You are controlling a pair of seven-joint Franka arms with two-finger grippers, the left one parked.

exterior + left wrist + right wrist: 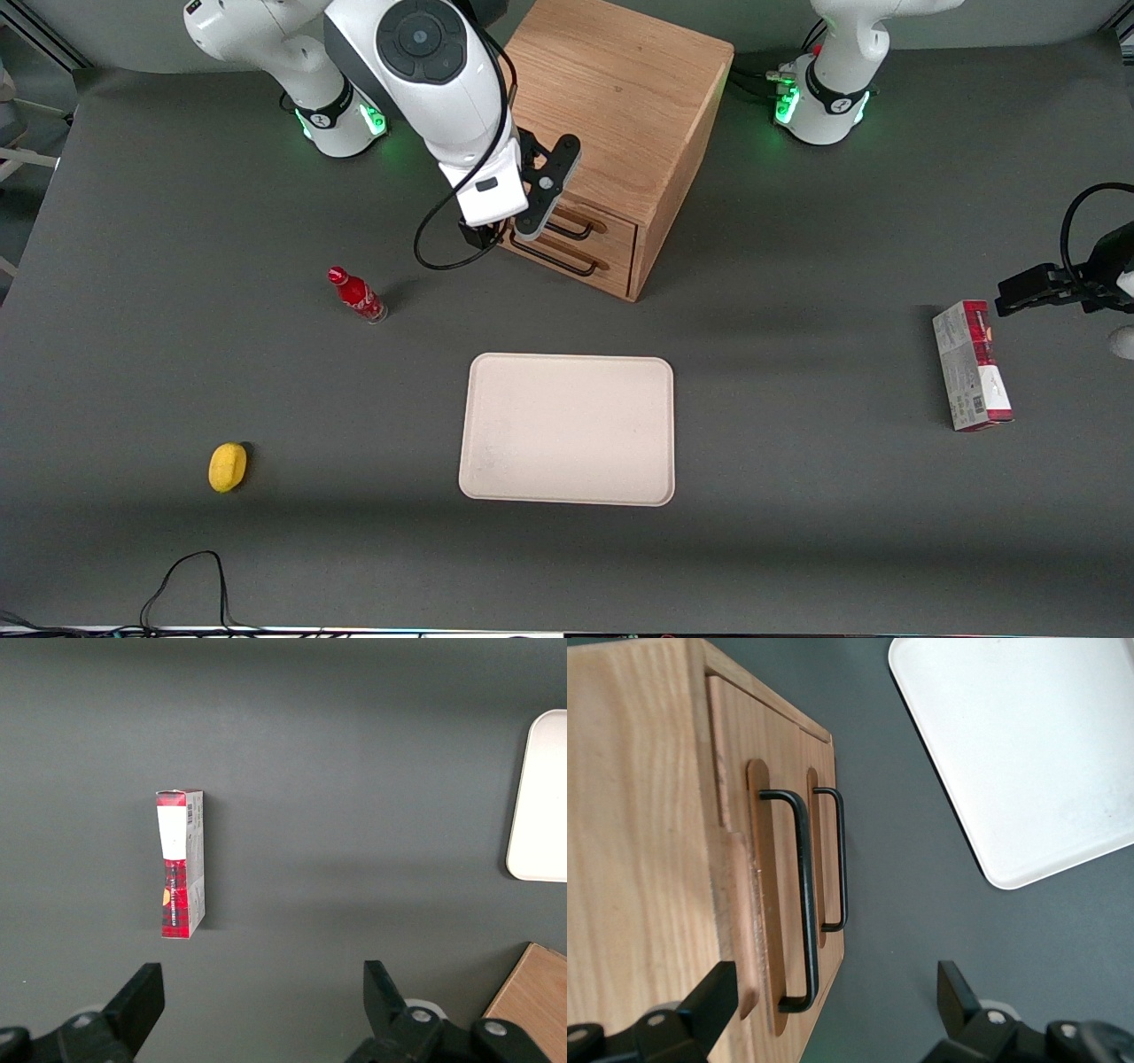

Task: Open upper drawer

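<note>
The end effector (538, 206) of the working arm hangs just in front of the wooden cabinet (620, 97), well above its drawers. Its two fingers (709, 1001) stand wide apart and hold nothing. In the right wrist view the black handle (799, 904) of the upper drawer (766, 895) lies between the two fingers but well below the tips, so there is no touching. The upper drawer sits flush in the cabinet, closed, with the lower drawer (567, 257) directly below it.

The bench (797, 532) has a dark grey cover. A cream tray (567, 430) lies nearer to the front camera than the cabinet. A small red bottle (358, 296) stands near the working arm, and a yellow object (227, 467) lies nearer to the camera. A red and white box (971, 365) lies toward the parked arm's end of the bench.
</note>
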